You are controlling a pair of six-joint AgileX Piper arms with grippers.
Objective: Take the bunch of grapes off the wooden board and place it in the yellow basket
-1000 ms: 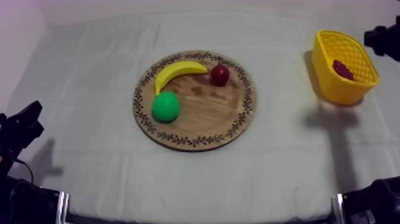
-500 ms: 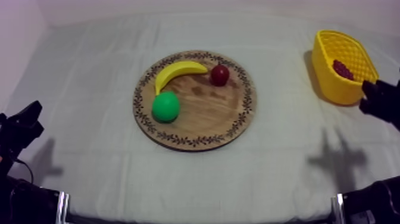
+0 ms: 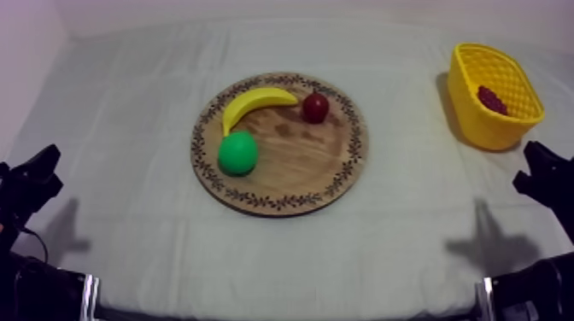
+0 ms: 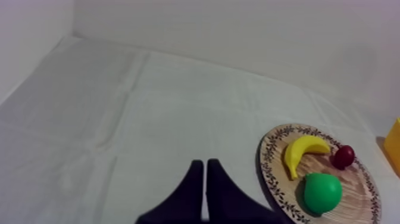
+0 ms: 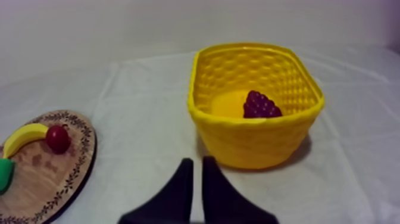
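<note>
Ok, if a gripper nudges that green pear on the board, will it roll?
Probably: the pear looks round and smooth, so it may roll across the flat wooden board. The banana right beside it might block that side. Being a toy, it is likely light.

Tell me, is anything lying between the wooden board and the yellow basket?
Nothing but bare cloth: the top view shows an open stretch between the wooden board and the yellow basket.
</note>
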